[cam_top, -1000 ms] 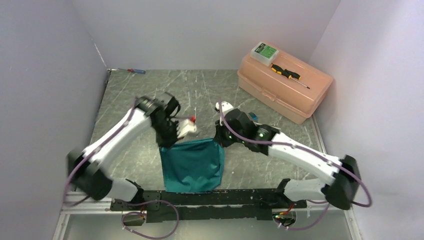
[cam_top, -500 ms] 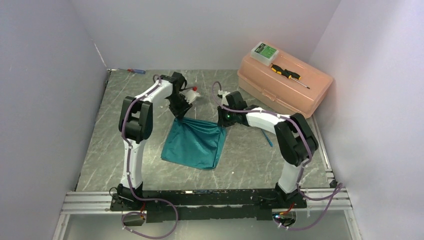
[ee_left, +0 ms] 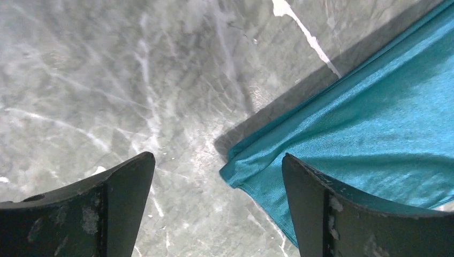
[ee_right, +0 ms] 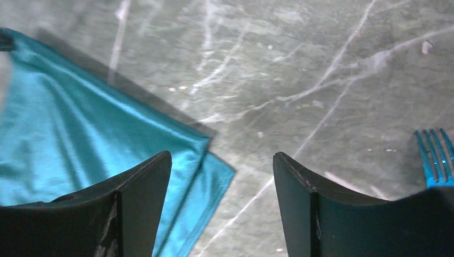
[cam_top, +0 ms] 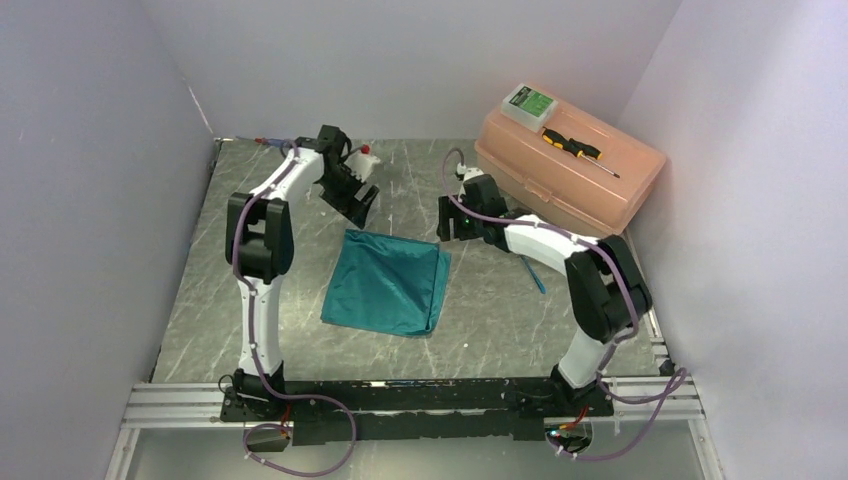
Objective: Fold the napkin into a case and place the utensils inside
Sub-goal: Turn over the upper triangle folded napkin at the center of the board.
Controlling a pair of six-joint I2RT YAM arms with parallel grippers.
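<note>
The teal napkin [cam_top: 385,285] lies flat on the marble table as a rough square, with two layers showing at its far right corner [ee_right: 214,171]. My left gripper [cam_top: 355,205] hovers open just past the far left corner [ee_left: 235,171], nothing between its fingers [ee_left: 217,158]. My right gripper [cam_top: 450,228] hangs open over the far right corner, also empty [ee_right: 222,155]. A blue plastic fork [cam_top: 535,272], one of the utensils, lies on the table right of the napkin; its tines [ee_right: 436,158] show at the edge of the right wrist view.
A peach toolbox [cam_top: 600,195] stands at the back right with a yellow-and-black screwdriver [cam_top: 578,148] and a green-labelled box [cam_top: 528,102] on its lid. A red-and-blue screwdriver [cam_top: 270,142] lies in the back left corner. Grey walls enclose the table.
Both arms carried the napkin's edge away from the bases toward the far side, then let go. Both grippers opened and drew back beyond the far corners; the cloth now lies flat.
</note>
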